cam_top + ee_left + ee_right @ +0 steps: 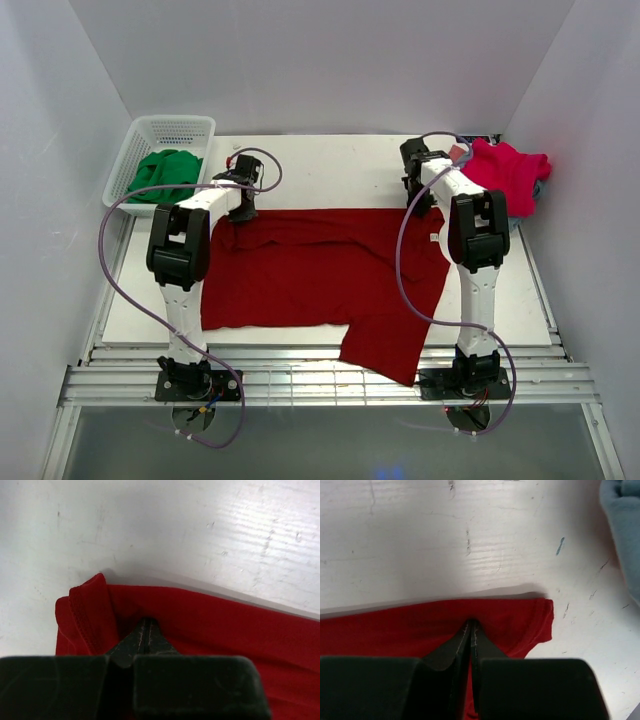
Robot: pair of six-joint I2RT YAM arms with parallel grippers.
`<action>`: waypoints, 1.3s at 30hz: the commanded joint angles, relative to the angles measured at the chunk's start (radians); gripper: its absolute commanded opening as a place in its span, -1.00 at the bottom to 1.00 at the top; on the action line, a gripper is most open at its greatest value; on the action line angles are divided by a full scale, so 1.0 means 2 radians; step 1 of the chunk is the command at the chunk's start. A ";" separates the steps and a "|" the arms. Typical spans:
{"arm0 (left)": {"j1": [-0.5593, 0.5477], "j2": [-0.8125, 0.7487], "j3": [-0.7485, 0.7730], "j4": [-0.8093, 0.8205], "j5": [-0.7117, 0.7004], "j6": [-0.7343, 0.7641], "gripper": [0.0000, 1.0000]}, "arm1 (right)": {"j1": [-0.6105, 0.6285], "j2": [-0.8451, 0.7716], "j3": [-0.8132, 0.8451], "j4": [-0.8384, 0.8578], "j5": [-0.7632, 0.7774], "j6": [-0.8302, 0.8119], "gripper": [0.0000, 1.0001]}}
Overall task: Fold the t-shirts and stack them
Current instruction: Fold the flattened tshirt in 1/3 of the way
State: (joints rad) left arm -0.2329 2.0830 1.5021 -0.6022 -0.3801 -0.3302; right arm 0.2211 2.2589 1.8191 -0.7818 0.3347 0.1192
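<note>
White walls close in a white counter (pixel 330 165). The dark red t-shirt (pixel 300 275) lies spread across its middle, with one part drooping over the near edge. The left arm (pixel 180 245) has its jaws clenched on the shirt's far left corner, and the right arm (pixel 478 230) has its jaws clenched on the far right corner. A pink-red t-shirt (pixel 505 170) sits in the far right corner on grey-blue folded cloth (pixel 625 525). At far left, a white basket (pixel 135 155) holds green cloth (pixel 165 172).
</note>
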 commanded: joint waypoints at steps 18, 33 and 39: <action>0.005 -0.007 0.003 0.008 0.042 0.000 -1.00 | 0.006 -0.175 -0.073 0.091 -0.173 -0.014 -0.45; -0.001 -0.067 -0.017 0.053 0.041 0.012 -1.00 | 0.053 -0.109 -0.126 0.112 -0.244 -0.004 -0.07; -0.001 -0.077 -0.029 0.055 0.039 0.012 -1.00 | 0.055 -0.099 -0.134 0.113 -0.232 -0.003 -0.08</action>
State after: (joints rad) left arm -0.2314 2.0048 1.4563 -0.5167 -0.3038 -0.3115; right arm 0.3347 2.0682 1.5536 -0.5739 -0.1368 0.1043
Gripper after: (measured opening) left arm 0.022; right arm 0.463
